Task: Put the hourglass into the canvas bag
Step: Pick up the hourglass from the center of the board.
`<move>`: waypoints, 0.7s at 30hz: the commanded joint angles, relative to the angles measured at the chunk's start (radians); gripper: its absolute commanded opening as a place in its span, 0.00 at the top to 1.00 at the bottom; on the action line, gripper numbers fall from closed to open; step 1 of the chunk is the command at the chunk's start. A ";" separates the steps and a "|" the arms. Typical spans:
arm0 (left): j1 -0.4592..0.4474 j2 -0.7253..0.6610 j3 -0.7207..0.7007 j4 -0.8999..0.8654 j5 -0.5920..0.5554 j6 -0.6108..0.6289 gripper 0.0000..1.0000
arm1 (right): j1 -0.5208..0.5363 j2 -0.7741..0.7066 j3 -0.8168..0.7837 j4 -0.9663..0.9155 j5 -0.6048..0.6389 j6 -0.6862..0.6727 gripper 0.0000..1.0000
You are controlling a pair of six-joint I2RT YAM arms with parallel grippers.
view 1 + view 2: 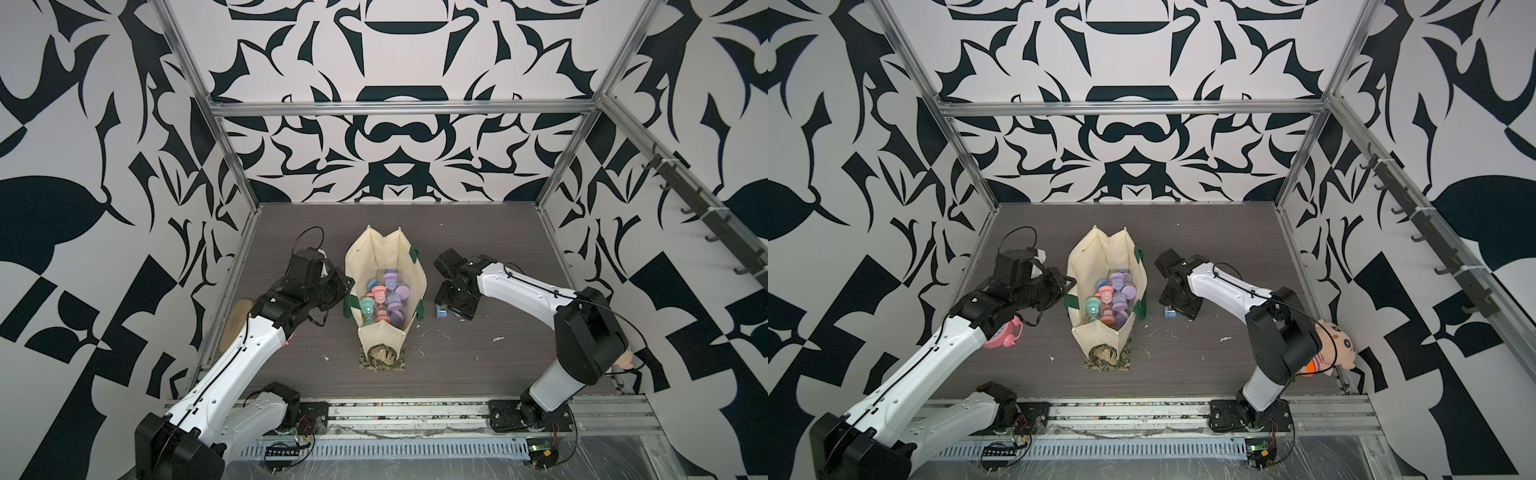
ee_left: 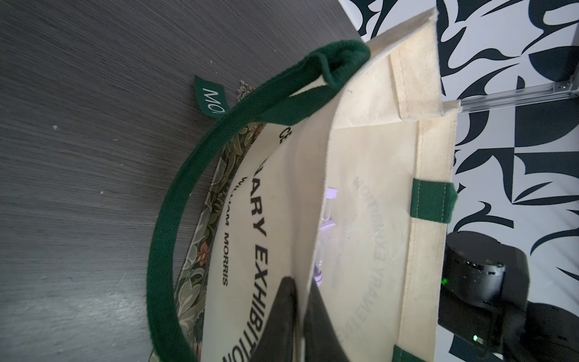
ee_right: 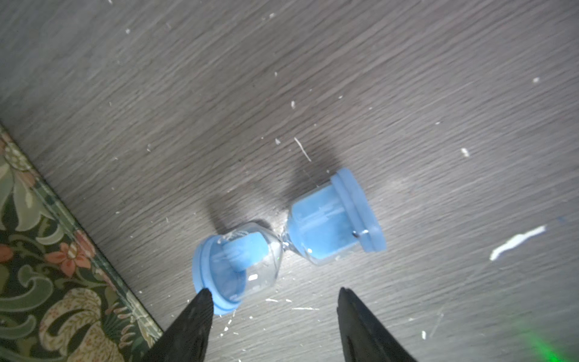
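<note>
On the counter, the blue hourglass lies flat, one cap toward the canvas bag; right claw open over it, left claw pinching the bag.

Left arm and right arm: white shells, black joint housings, thin black cables along them, small dark screws. Right gripper has tapered black fingers.
</note>
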 commanded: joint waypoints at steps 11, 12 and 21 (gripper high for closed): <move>0.002 -0.005 -0.020 0.023 0.019 0.001 0.88 | 0.015 0.059 -0.026 0.068 -0.043 0.053 0.42; 0.002 -0.004 -0.019 0.024 0.019 0.002 0.88 | 0.019 0.063 -0.027 0.071 -0.044 0.053 0.43; 0.002 0.007 -0.016 0.026 0.018 0.003 0.88 | 0.028 0.105 -0.047 0.099 -0.053 0.046 0.50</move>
